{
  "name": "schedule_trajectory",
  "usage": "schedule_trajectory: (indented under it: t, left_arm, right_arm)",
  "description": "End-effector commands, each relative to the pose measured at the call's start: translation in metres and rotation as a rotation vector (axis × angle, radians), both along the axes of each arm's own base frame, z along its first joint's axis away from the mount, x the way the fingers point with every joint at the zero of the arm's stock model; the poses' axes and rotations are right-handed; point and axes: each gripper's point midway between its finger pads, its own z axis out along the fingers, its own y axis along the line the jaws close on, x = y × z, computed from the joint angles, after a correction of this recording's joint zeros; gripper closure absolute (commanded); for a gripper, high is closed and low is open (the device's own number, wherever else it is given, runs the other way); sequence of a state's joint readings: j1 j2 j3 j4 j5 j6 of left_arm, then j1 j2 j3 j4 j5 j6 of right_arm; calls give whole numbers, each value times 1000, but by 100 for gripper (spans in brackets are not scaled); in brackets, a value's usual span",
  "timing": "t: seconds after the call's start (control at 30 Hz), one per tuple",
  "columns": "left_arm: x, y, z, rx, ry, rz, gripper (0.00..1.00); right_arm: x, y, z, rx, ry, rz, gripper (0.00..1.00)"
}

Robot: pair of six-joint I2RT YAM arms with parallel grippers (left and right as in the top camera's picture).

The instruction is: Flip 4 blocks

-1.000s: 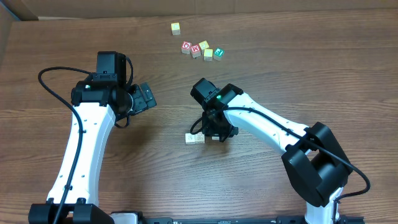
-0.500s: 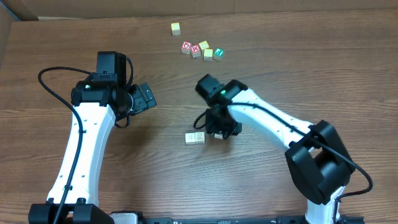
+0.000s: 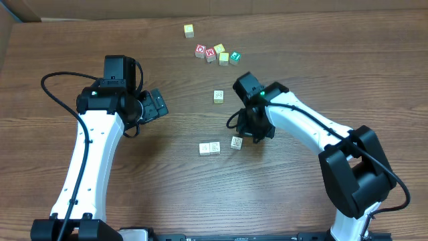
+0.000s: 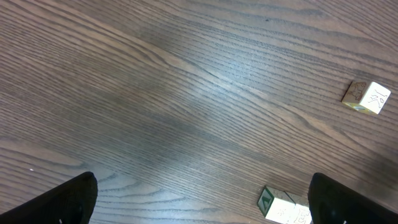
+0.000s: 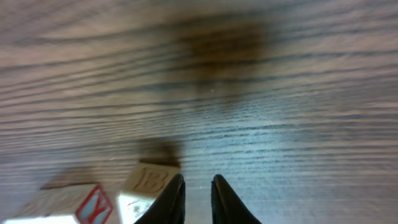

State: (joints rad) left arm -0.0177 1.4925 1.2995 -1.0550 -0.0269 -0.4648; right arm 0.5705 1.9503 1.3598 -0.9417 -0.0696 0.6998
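Robotics lab bench. Bare wood-grain table carrying two white-and-black robot arms, left arm based at 7 o'clock and right arm at 5 o'clock, with a loose black cable looping at 9 o'clock. Cardboard edges the table at 11 o'clock; pale alphabet blocks lie near centre.

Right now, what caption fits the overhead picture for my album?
The right gripper hangs by one of several pale blocks on a wooden table; the left gripper hangs open.

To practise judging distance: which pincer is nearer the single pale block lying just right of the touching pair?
Right. The right pincer sits just right of that block, close beside it; the left pincer is far off to the block's upper left.
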Motion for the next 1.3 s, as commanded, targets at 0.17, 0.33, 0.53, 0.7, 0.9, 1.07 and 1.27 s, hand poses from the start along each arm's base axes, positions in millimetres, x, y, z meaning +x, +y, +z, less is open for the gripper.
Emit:
schedule_trajectory:
  t: [0.17, 0.33, 0.53, 0.7, 0.9, 1.07, 1.27]
  left_arm:
    - [3, 2, 4, 3, -12, 1, 0]
    - [3, 2, 4, 3, -13, 1, 0]
    - [3, 2, 4, 3, -12, 1, 0]
    - [3, 2, 4, 3, -12, 1, 0]
    - [3, 2, 4, 3, -12, 1, 0]
    - [3, 2, 4, 3, -12, 1, 0]
    - [3, 2, 4, 3, -12, 1, 0]
  right_arm:
    - [-6, 12, -3, 55, -17, 19, 92]
    - [-11, 29, -1, 106, -11, 49, 92]
    - [-14, 39, 0, 119, -27, 72, 88]
    - [-10, 42, 1, 129, -43, 74, 83]
    - [-11, 41, 0, 122, -40, 73, 83]
    - [-2, 34, 0, 117, -57, 51, 83]
    - [0, 16, 2, 117, -15, -1, 84]
